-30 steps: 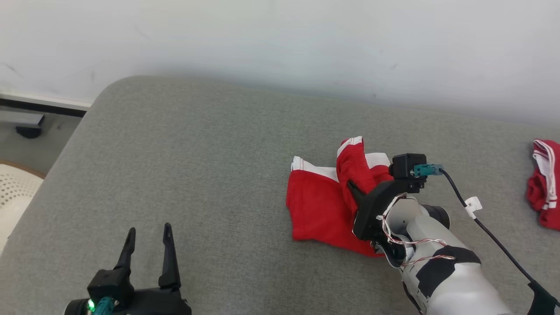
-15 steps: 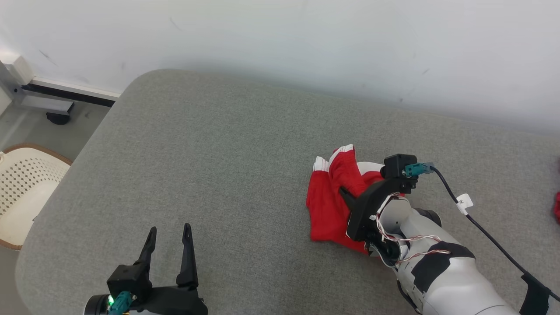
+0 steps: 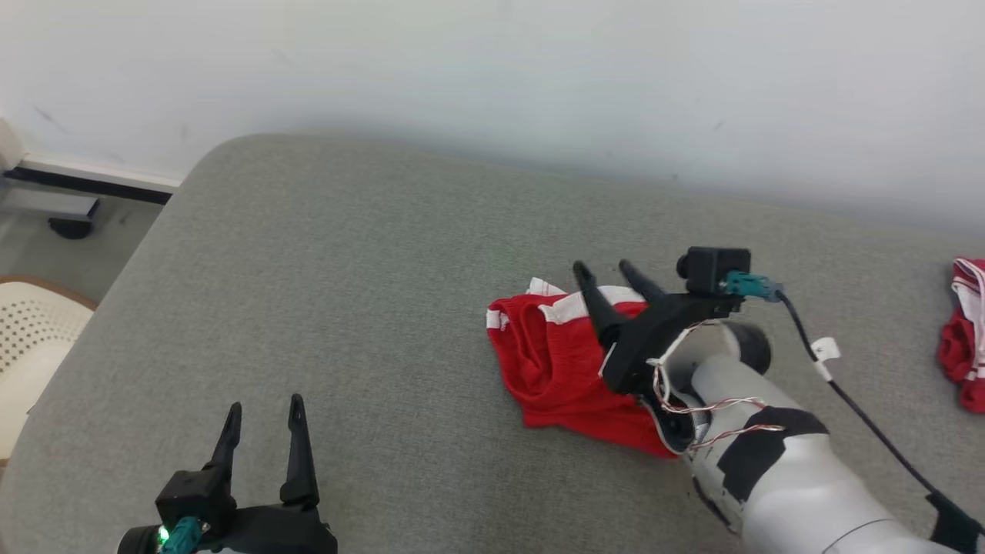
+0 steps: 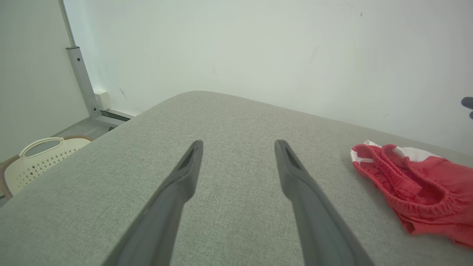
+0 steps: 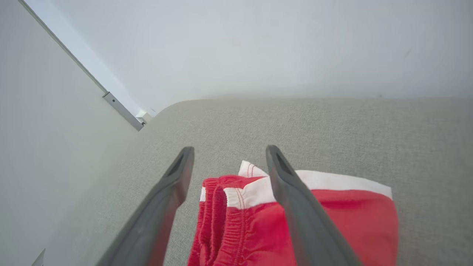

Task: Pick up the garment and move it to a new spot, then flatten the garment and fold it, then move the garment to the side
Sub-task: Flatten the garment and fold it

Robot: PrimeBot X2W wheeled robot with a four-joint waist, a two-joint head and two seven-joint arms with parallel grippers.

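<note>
The garment (image 3: 558,369) is a pair of red shorts with white trim, lying bunched on the grey cushioned surface (image 3: 369,292) right of centre. My right gripper (image 3: 606,273) hangs just above its far edge with both fingers spread apart and nothing between them. Looking along that arm, the shorts (image 5: 295,225) lie below the open right gripper (image 5: 228,150). My left gripper (image 3: 262,406) is open over bare cushion at the lower left, well apart from the shorts. From the left wrist, the garment (image 4: 414,184) lies to the right of the open left gripper (image 4: 238,144).
A second red and white garment (image 3: 962,338) lies at the right edge of the cushion. A cream perforated basket (image 3: 31,346) stands on the floor past the cushion's left edge. A white wall (image 3: 492,77) runs behind the cushion.
My right gripper has let go of the shorts and lifted; its fingers now stand apart above them. The shorts have dropped flatter onto the cushion. The head camera has shifted between frames.
</note>
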